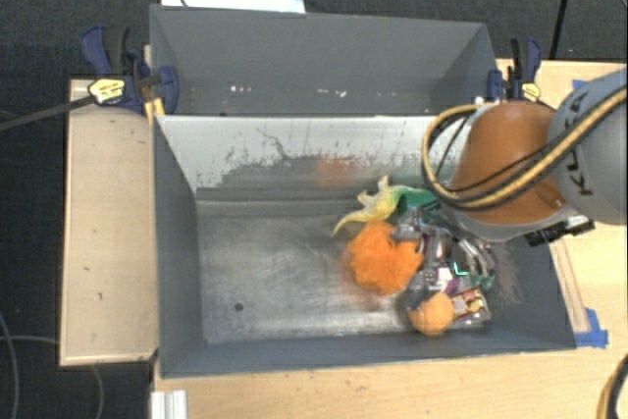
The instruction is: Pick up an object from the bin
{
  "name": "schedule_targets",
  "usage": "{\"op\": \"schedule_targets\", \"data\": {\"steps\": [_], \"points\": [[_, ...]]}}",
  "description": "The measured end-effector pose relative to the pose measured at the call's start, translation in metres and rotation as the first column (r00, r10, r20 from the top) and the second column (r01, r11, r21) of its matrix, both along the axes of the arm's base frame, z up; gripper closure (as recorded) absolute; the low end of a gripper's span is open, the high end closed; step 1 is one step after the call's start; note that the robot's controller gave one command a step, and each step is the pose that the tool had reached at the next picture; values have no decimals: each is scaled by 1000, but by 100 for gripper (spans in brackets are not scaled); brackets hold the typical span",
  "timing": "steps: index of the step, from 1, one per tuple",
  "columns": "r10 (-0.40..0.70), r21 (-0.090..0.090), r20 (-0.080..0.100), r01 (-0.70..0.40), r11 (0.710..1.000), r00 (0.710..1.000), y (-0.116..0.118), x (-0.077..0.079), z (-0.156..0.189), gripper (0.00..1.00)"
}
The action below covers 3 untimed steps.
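My gripper (435, 257) hangs low at the bin's right side, among a small cluster of things. A fuzzy orange ball (379, 258) lies just to its left, touching or nearly touching it. Behind that ball lies a yellow-green floppy thing (374, 203), with a green piece (418, 199) beside it. In front of the gripper, near the bin's front wall, sits a small smooth orange ball (432, 316). A small clear packet with coloured print (471, 305) lies to that ball's right. Whether anything is held I cannot make out.
The arm with its orange dome and cables reaches in over the bin's right rim and hides the floor under it. The bin's left half and back slope are bare metal.
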<state>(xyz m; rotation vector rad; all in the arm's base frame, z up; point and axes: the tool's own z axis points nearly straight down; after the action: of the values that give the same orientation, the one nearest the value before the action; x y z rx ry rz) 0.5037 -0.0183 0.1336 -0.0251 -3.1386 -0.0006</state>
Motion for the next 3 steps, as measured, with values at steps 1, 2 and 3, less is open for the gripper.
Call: {"op": "schedule_targets", "data": {"steps": [1, 2, 3], "points": [[2, -1, 8, -2, 1000, 1000, 0, 2, 4, 100], [2, -1, 8, -2, 1000, 1000, 0, 2, 4, 100], [92, 1, 7, -92, 996, 996, -34, 8, 7, 100]]}}
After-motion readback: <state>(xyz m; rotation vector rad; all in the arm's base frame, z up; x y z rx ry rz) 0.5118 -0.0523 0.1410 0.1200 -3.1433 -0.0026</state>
